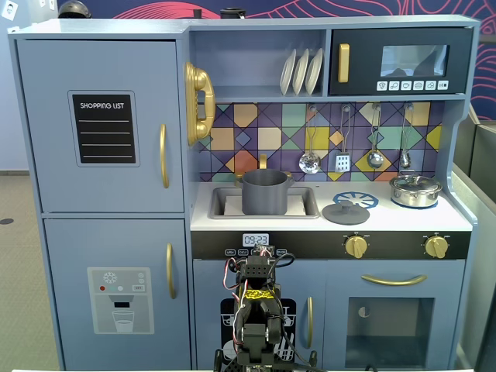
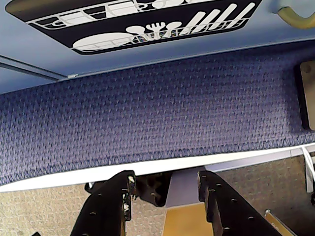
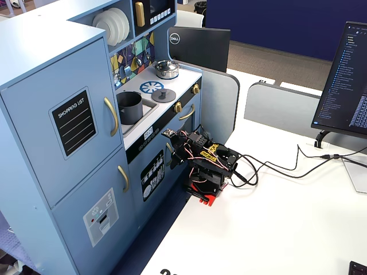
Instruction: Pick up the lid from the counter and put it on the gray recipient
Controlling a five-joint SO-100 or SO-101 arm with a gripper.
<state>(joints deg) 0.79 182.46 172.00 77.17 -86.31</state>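
Toy kitchen, arm folded low in front. The lid (image 1: pixel 346 211) lies flat on the counter (image 1: pixel 403 220), right of the sink in a fixed view, apart from the gray pot (image 1: pixel 265 191) standing in the sink (image 1: pixel 225 203). The pincer (image 2: pixel 165 189) points down over blue carpet (image 2: pixel 147 118), its fingers parted and holding nothing.

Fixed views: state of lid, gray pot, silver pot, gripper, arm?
lid: flat on counter, right of sink, untouched
gray pot: upright in sink, uncovered
silver pot: on right burner, lid on
gripper: open, empty
arm: folded low, below counter
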